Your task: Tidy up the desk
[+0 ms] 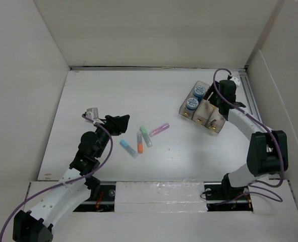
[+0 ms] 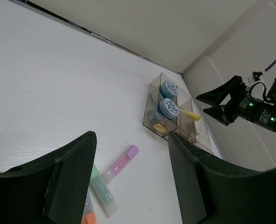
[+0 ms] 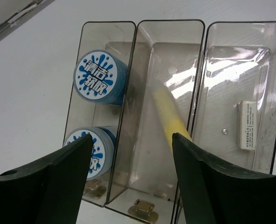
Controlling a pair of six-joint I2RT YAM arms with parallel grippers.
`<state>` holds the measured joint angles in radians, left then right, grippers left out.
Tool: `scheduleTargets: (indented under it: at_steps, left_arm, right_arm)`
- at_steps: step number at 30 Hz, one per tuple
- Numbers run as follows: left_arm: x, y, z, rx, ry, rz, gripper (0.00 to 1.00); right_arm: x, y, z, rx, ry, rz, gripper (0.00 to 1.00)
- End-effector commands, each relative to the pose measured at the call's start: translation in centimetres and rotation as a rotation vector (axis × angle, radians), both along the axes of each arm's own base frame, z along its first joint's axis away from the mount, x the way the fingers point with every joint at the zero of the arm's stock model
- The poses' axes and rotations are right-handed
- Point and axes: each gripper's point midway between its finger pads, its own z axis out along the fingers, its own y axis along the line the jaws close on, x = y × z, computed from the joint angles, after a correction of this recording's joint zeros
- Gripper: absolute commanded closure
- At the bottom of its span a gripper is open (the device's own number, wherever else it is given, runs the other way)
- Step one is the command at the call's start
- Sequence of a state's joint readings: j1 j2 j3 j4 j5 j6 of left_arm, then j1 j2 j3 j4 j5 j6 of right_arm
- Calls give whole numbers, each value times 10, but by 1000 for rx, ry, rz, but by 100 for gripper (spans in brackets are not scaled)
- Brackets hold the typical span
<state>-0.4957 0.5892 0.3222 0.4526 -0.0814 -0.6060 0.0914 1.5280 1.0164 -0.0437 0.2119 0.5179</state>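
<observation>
Both the left gripper (image 2: pixel 132 137) and right gripper (image 3: pixel 132 144) hover above the desk (image 1: pixel 189 151).

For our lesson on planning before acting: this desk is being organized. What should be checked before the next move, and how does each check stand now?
1. Left tool open and empty: ok.
2. Right tool open, gripping nothing: ok.
3. Yellow highlighter inside the middle compartment of the tray: not yet, still dropping in.
4. All highlighters off the desk: not ok; purple, green, orange and blue lie loose on it.
5. Green and orange apart enough for a clean grasp: cannot tell.
</observation>
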Motion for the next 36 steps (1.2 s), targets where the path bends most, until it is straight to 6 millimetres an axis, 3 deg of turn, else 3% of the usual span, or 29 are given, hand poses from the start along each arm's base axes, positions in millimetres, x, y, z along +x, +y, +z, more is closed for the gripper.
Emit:
scheduleTargets:
  at_steps: [1,2,3,4,5,6,8,9,10,12,13,14,15,17,20,22,23,27,35,36]
  left_arm:
    - [1,0,33,-28,-82,0,42]
    - [1,0,33,-28,-84,3,42]
    - [1,0,33,-29,-84,3,42]
    - [1,0,32,-26,-83,5,42]
    - [1,0,33,-30,-83,3,42]
    - [0,-1,33,-27,-82,-2,42]
    - [1,0,32,-26,-81,3,42]
    - [1,1,32,-26,-81,8,42]
    - [1,1,31,-25,-80,9,42]
    - [1,1,33,-27,-83,8,42]
    - [1,1,33,-27,-84,5,42]
    - [1,1,33,-28,-84,9,42]
    - [1,1,32,-23,-82,10,42]
    - [2,3,31,-22,-76,20,42]
    - [1,3,33,-25,-83,17,42]
    - [1,3,32,-25,-83,19,42]
    - [1,4,32,-24,-82,22,42]
    - [-1,5,35,-27,-90,20,42]
    - [-1,8,36,-30,-92,34,42]
    - [-1,7,37,-30,-92,33,42]
  right_arm:
    - [6,2,37,8,-110,25,25]
    - [1,13,49,11,-144,70,33]
    - [-3,24,54,11,-171,116,33]
    - [-7,36,60,17,-201,169,50]
    - [-15,54,69,21,-237,257,59]
    - [-25,82,64,23,-241,351,72]
    - [-37,111,56,-21,-212,451,79]
    - [-47,123,39,-39,-147,494,84]
    - [-59,152,35,-45,-128,576,87]
    - [-78,186,17,-56,-79,712,86]
    - [-97,215,10,-58,-65,797,77]
    - [-109,229,5,-57,-54,839,72]
    - [-118,244,3,-53,-54,879,59]
    - [-146,280,-10,-44,-24,963,47]
    - [-169,316,-28,-38,17,1036,41]
    - [-173,327,-38,-58,37,1039,41]
    - [-176,331,-53,-68,73,1039,41]
    - [-189,350,-69,-98,113,1065,40]
    - [-177,347,-101,-201,151,955,42]
    - [-169,340,-113,-244,160,905,47]
